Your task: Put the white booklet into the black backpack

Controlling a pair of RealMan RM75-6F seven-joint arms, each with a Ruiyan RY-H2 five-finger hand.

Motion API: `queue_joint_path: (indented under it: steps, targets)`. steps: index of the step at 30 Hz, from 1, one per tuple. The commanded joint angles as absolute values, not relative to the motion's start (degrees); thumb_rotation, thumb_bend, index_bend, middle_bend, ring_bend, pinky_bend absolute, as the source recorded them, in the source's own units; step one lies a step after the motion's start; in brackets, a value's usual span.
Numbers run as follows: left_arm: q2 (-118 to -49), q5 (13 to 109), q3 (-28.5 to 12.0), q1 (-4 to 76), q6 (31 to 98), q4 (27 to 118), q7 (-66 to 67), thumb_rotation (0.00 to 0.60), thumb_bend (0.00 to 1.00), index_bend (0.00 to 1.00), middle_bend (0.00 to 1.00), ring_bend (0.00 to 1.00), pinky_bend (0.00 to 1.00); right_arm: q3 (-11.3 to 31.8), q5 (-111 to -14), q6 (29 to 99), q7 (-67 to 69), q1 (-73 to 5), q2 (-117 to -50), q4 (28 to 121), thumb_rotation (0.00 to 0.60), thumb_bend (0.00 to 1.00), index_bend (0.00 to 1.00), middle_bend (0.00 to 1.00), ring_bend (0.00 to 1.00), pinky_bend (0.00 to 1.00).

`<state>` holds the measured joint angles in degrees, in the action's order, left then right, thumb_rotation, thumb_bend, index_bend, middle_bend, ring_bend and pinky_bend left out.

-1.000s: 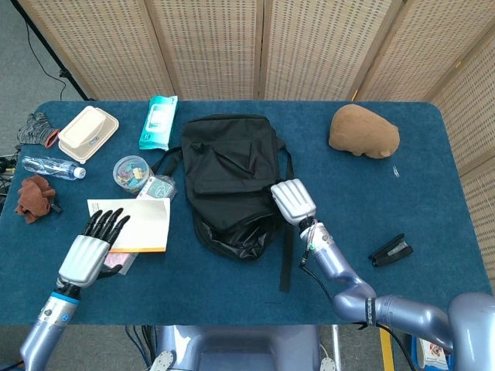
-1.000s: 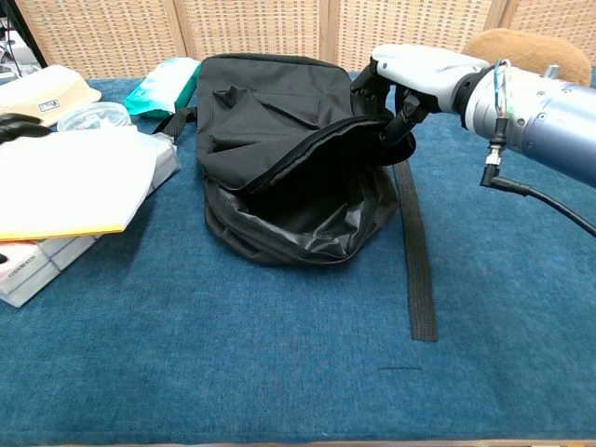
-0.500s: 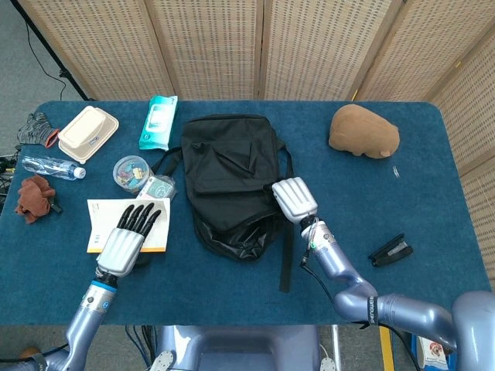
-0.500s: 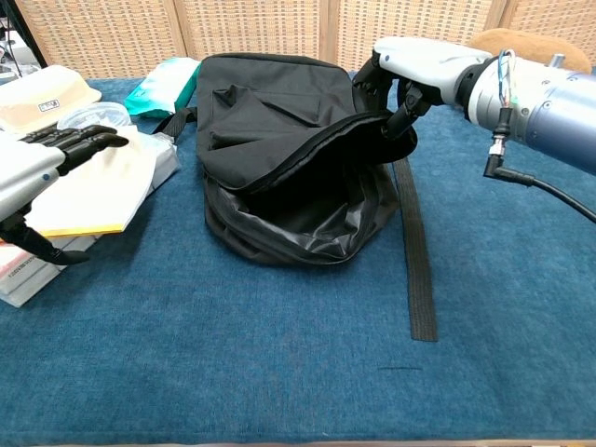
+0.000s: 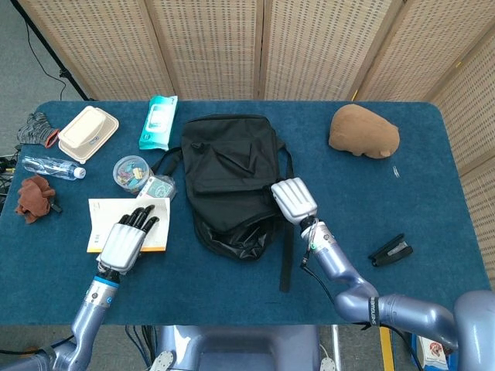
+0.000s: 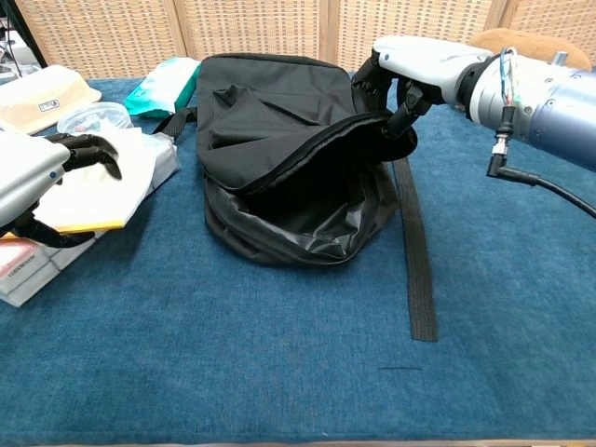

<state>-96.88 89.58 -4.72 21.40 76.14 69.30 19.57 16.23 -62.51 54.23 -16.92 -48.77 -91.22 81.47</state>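
**Left hand on the booklet, right hand holding the backpack open**

The flat white booklet with a yellow-orange edge [image 5: 116, 216] lies on top of a plastic-wrapped white pack on the blue carpeted surface [image 5: 433, 201] just left of the black fabric backpack [image 5: 232, 178], outside it. The grey-and-black left hand [image 5: 128, 241] rests on the booklet's near right part, its black fingers [image 6: 93, 149] curled down over the top of the cover; the chest view shows the thumb at the booklet's near edge, though whether the booklet is truly pinched cannot be told.

The backpack lies flat in the middle of the surface with its mouth gaping toward the robot. The silver right hand [image 5: 293, 199] is at the backpack's right near corner, fingers [image 6: 402, 110] clamped on the rim of the opening and holding it lifted. A black strap [image 6: 416, 251] trails from that corner toward the near edge.

Left of the backpack, beyond the booklet, sit a small clear tub of coloured bits [image 5: 130, 171], a teal pack of wipes [image 5: 158, 121], a beige clamshell box [image 5: 87, 133] and a clear plastic bottle [image 5: 51, 167]. Well to the backpack's right lie a brown plush lump [image 5: 363, 131] and a small black stapler-like object [image 5: 390, 250].
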Motion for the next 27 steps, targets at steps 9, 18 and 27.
queue_joint_path:
  steps: [9,18,27]
  targets:
    - [-98.3,93.8,-2.7,23.0,79.1,59.8,12.7,0.600,0.58,0.74,0.58,0.54,0.68,16.0,-62.2,54.0,-16.4,-49.0,-91.4,81.1,0.600,0.55,0.61,0.57,0.44,0.51]
    - [-98.6,95.7,-2.2,24.0,81.6,56.3,9.0,0.600,0.60,0.78,0.62,0.58,0.71,16.0,-61.8,53.9,-16.7,-49.5,-91.8,80.8,0.600,0.55,0.61,0.57,0.44,0.51]
    - [-97.7,100.8,0.1,25.5,86.6,52.8,0.6,0.600,0.61,0.79,0.64,0.60,0.72,16.6,-61.0,53.4,-16.4,-49.9,-91.1,80.9,0.600,0.55,0.61,0.57,0.44,0.51]
